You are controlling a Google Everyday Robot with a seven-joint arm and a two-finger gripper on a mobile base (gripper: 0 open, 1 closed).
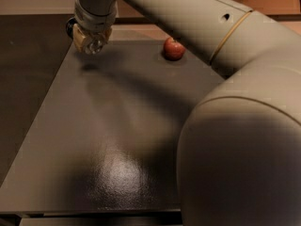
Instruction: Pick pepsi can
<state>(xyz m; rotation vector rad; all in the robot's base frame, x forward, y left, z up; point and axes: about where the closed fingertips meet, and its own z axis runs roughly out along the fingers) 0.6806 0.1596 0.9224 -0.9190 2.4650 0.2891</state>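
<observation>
My gripper (90, 40) is at the far left corner of the dark table (94, 140), raised a little above the surface, with its shadow below it. It is shut on the pepsi can (96, 45), which lies sideways between the fingers. The can's shiny silver round end faces the camera, and a dark part of it shows at the left of the wrist. Most of the can's body is hidden by the fingers.
A red apple (173, 49) sits on the table at the far edge, right of the gripper. My large beige arm (244, 159) fills the right side and hides the table there. The table's left edge borders a dark floor.
</observation>
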